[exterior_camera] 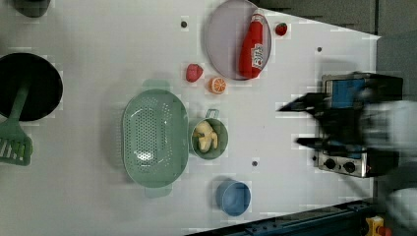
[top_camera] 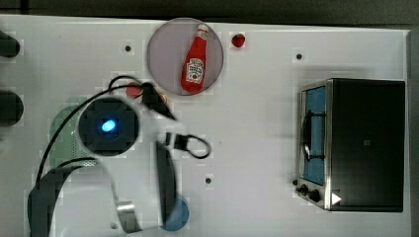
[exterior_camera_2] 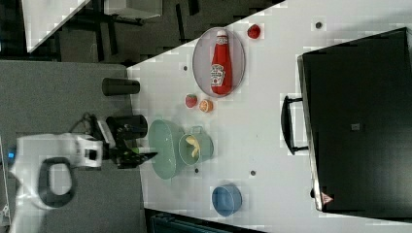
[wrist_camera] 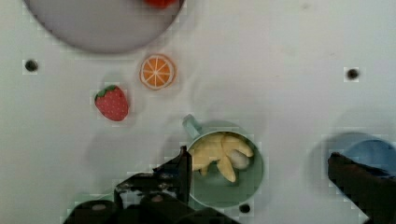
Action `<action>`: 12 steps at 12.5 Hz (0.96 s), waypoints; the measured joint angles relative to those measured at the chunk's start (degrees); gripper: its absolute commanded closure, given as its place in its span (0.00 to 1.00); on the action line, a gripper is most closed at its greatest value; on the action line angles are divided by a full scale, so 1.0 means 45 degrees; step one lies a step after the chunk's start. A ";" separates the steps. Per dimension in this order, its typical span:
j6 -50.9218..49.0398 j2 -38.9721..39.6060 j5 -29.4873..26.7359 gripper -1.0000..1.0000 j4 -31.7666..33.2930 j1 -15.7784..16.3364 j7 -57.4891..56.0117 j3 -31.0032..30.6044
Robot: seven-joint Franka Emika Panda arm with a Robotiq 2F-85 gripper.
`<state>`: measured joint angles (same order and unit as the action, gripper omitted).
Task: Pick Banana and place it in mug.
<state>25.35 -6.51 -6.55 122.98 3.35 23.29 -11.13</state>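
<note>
The banana [wrist_camera: 220,156] lies inside the mug [wrist_camera: 233,191], so the task looks done, and the hand [wrist_camera: 259,175] hangs above, wide open and empty

I note, left view: banana [exterior_camera: 205,136] lies in mug [exterior_camera: 220,149], mug touching basket's [exterior_camera: 154,142] right side. Cup [exterior_camera: 235,198] below mug, apart. Orange slice [exterior_camera: 217,85] w/ strawberry [exterior_camera: 193,72] above mug, beside plate [exterior_camera: 222,44]; bottle [exterior_camera: 253,45] on plate. Oven [exterior_camera: 347,123] at bench [exterior_camera: 98,206] right end.
</note>
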 measured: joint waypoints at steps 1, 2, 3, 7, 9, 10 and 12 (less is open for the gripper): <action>-0.1010 -0.0127 -0.0166 0.00 -0.0895 -0.0014 -0.0429 0.0586; -0.2191 -0.0203 -0.0145 0.00 -0.1890 0.0016 -0.0780 0.1379; -0.2998 -0.0263 0.0281 0.00 -0.2785 -0.0093 -0.1222 0.2001; -0.4730 -0.0913 0.2047 0.00 -0.4837 -0.1077 -0.1899 0.3660; -0.4914 -0.1154 0.2047 0.00 -0.4899 -0.1050 -0.2269 0.3919; -0.4908 -0.1159 0.2022 0.00 -0.4899 -0.0967 -0.2303 0.3884; -0.4983 -0.1030 0.2074 0.00 -0.4812 -0.0841 -0.2401 0.3697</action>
<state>2.93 -11.14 2.79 101.33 -0.43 12.48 5.51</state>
